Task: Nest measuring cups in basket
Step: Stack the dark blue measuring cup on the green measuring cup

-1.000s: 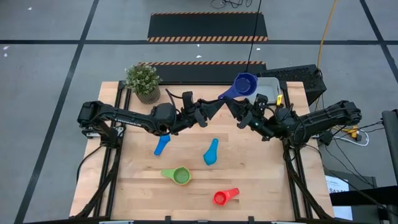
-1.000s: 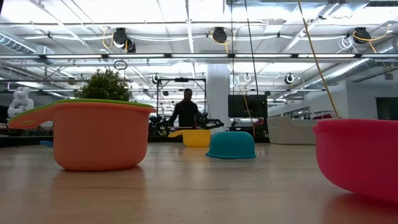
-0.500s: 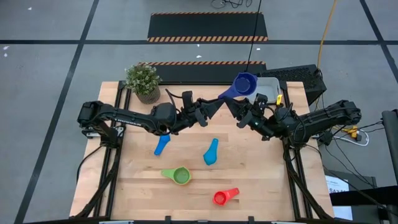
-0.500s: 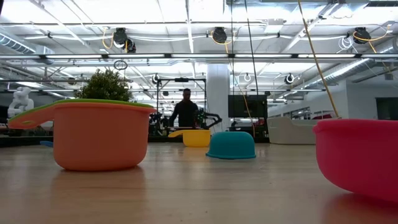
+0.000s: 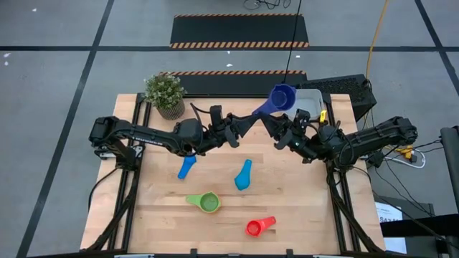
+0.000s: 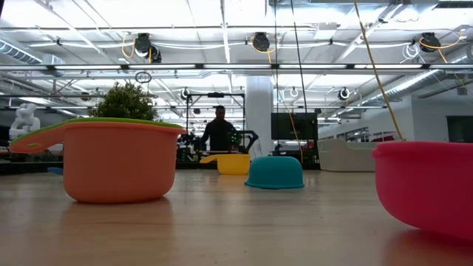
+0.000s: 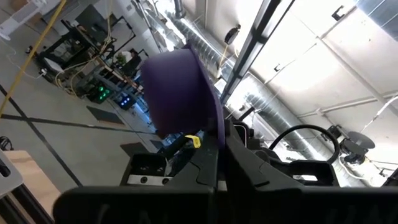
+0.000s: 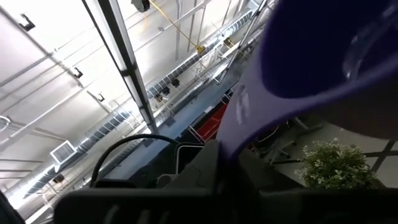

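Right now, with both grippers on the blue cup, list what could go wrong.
1. The left gripper and right gripper both pinch the blue cup by its handle; if either arm moves off first, the cup may twist or slip.
2. The cup hangs beside the basket, not clearly over it; released now, it could fall onto the table.

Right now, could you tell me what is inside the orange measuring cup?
A green cup is nested in the orange cup: the low view shows only its rim and handle above the orange wall. Its bowl is covered.
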Motion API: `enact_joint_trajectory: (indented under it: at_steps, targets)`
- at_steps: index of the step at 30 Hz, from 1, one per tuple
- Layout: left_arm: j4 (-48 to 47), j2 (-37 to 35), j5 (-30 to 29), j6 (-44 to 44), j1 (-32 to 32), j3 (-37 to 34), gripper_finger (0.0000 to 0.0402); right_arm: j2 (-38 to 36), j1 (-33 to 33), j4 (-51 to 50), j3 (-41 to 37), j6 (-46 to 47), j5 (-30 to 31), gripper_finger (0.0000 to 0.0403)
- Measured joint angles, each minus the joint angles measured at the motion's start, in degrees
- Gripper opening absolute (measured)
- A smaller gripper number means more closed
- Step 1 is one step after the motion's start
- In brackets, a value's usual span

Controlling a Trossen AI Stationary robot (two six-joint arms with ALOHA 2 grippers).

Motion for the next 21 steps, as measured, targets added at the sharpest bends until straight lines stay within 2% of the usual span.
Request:
enact_joint_trajectory:
  at_steps: [12,16,21]
  targets:
    - [0.1,-0.67,-0.25,0.2,-0.63,0.0,0.0007,-4.49,0.3,-4.83,-0.09,0.22,-0.39,0.0147]
    - [-0.02,-1.22,-0.24,0.95,-0.87,0.0,0.0008,-7.73,0.72,-9.37,-0.09,0.26,-0.53,0.0172]
    - [-2.07,-2.95,0.78,1.07,-1.24,-0.07,0.0007,-11.64,1.98,-15.27,-0.11,-0.13,-0.5,0.018]
